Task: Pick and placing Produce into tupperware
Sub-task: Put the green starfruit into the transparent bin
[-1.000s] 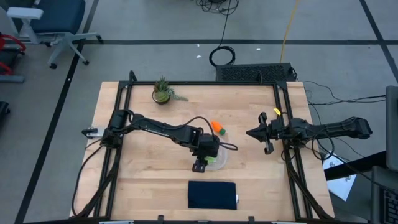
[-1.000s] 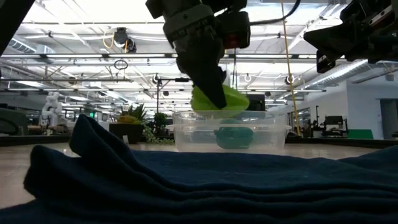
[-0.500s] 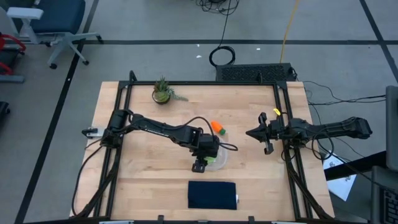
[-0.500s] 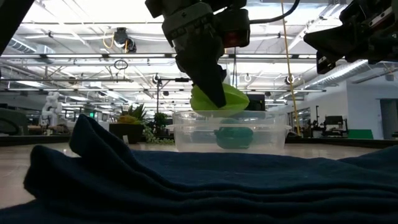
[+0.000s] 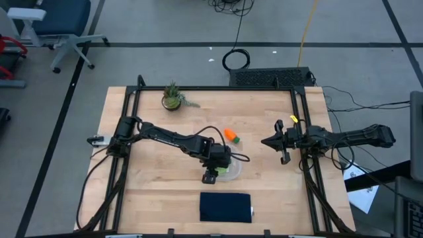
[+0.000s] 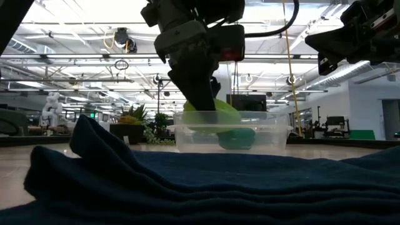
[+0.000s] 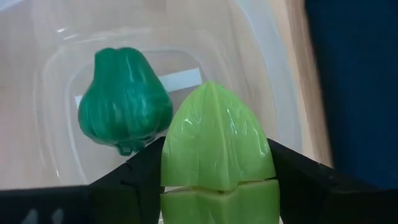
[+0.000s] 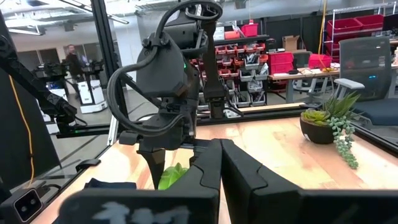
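My left pincer is down over the shallow clear plastic rounded-square tupperware near the middle of the wooden desk, its two dark fingers closed against the sides of the flat light-green leafy piece. In the low view that leafy piece sits at the level of the container's rim, partly inside the walls, though I cannot tell whether it touches the floor of the tub. The dark green rounded lump already lies on the container's bottom, just beside the leaf I am holding. The orange carrot with a green tip lies on the desk outside the tupperware, near its far edge. A dark navy rectangular cloth pad rests near the desk's front edge, and a small potted spiky plant stands at the far left. My right pincer hangs idle above the desk's right side, its fingers drawn together with nothing between them.
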You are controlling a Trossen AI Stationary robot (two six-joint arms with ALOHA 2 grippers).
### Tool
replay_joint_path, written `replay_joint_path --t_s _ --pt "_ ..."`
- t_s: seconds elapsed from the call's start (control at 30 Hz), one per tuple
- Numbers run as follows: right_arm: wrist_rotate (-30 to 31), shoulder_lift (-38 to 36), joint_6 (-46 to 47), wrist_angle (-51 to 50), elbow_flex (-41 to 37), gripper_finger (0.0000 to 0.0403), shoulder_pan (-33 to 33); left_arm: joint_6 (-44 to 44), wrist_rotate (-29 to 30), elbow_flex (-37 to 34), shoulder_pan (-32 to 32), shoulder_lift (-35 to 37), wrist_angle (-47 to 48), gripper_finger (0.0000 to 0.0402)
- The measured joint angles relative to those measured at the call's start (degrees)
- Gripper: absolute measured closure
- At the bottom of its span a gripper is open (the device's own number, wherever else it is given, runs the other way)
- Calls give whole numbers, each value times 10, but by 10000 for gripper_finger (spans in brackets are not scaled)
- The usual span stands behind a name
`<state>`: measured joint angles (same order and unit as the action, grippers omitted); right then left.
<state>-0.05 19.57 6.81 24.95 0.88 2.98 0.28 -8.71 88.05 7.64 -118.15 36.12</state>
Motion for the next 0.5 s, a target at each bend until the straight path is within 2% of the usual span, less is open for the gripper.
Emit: replay_joint_path --t_s 0.17,0.5 --pt "0 0 0 0 0 403 0 10 -1 -1 -1 0 1 157" --pt "0 0 0 0 0 403 0 20 -3 -1 -9 0 -3 172"
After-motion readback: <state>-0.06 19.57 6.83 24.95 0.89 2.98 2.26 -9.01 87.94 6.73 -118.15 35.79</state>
